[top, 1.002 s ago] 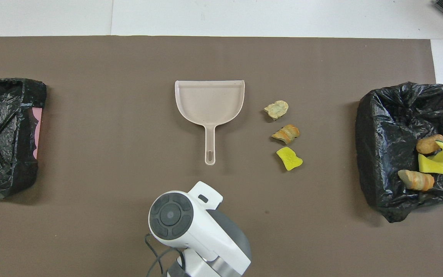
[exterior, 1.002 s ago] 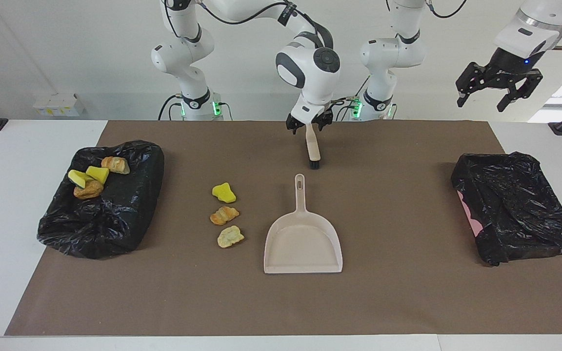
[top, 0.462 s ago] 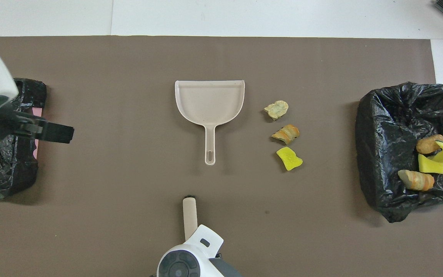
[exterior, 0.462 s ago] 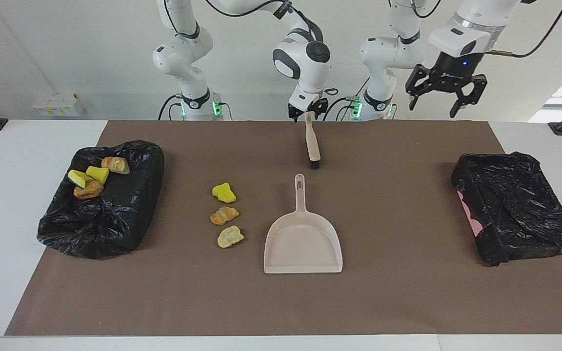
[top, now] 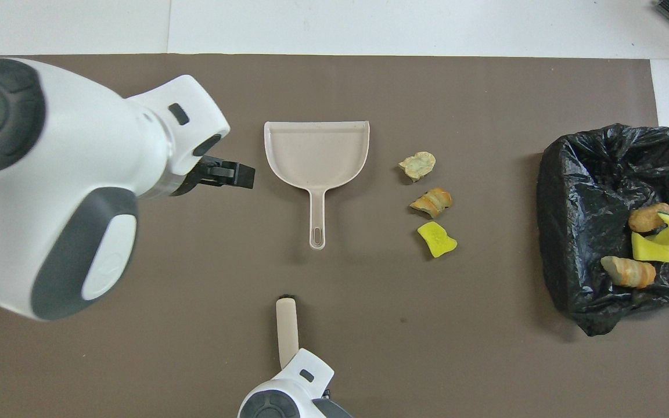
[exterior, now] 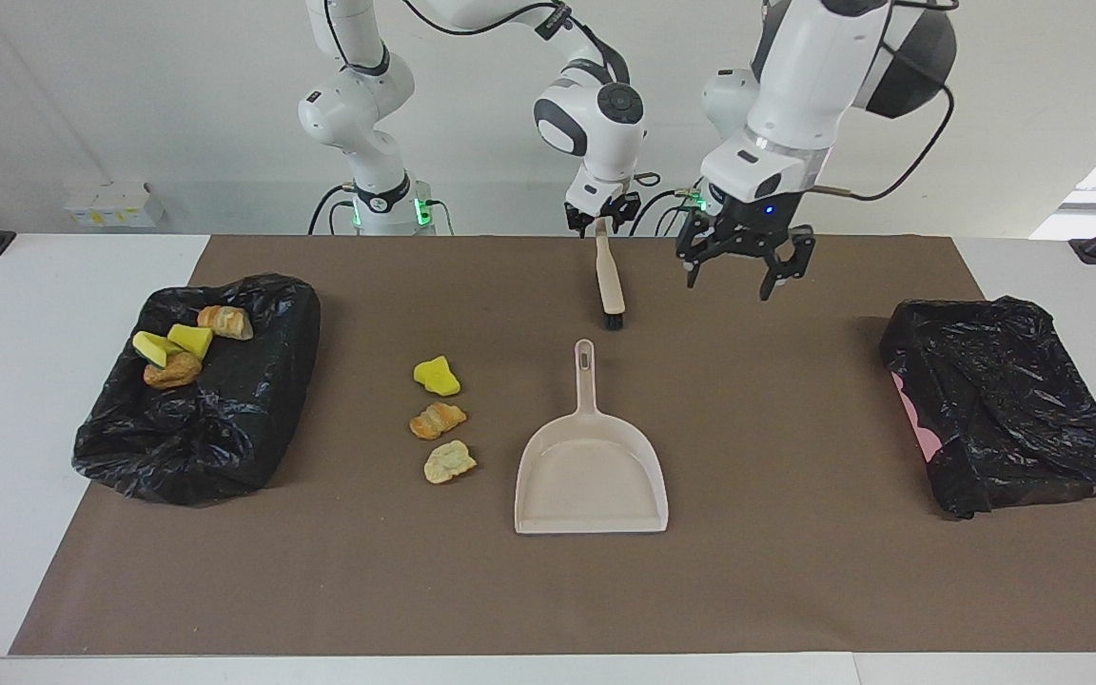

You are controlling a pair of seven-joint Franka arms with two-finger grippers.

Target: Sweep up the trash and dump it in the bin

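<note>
The right gripper was closing on the brush nearer the robots than the dustpan, the left gripper hung spread beside it (presumably for the handle), three trash pieces lay alongside.

Three trash pieces beside the dustpan; four in the bin.

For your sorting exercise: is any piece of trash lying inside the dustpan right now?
No: the dustpan holds nothing, and three pieces of trash lie on the mat beside it.
</note>
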